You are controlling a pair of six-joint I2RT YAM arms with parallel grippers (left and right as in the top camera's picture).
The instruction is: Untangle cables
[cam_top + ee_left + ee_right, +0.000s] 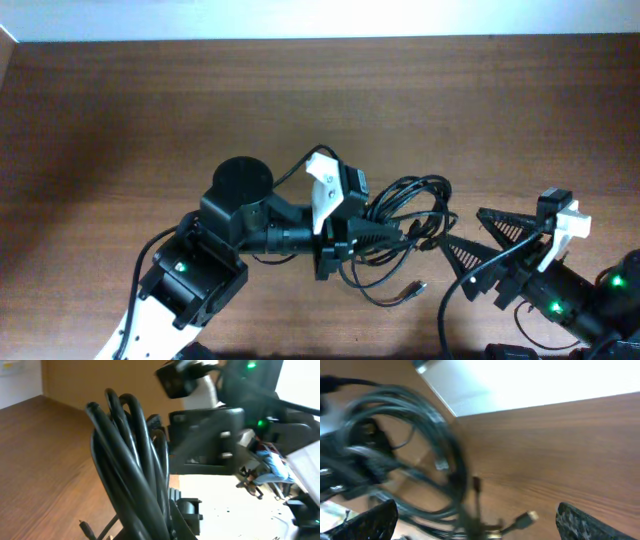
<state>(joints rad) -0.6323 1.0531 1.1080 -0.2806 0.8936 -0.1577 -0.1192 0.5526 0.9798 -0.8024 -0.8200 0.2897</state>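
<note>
Tabletop (120, 110) of brown wood filled the overhead view, with only the two arms and the cables above it. The left arm (235, 215) reached in from the lower left toward the middle. The right arm (585, 300) came in low from the lower right corner. Between them sat the cables (415, 205), a loose bunch of thin black loops. The whole bunch was raised clear of the wood. Its long axis ran roughly across the table from one arm toward the other.

The left claw (395, 232) was pressed together on the bunch's left end, pinching several strands. Its wrist view showed them standing up thick, right out of the jaws. The right claw (466, 230) was spread wide and held nothing, its two dark fingers (510, 228) pointing at the bunch with the mouth facing it. The cables lay to that claw's left, near its fingertips but apart from them. In its wrist view the loops hung blurred ahead and to the left of the gap.

So the left arm was the nearer, already gripping the bunch. I judged that the coming move belonged to the right claw: go in along the long axis, take one loop, and draw it away to the right. A loose end with its plug (411, 290) hung in the air just below the bunch, between the two claws.
</note>
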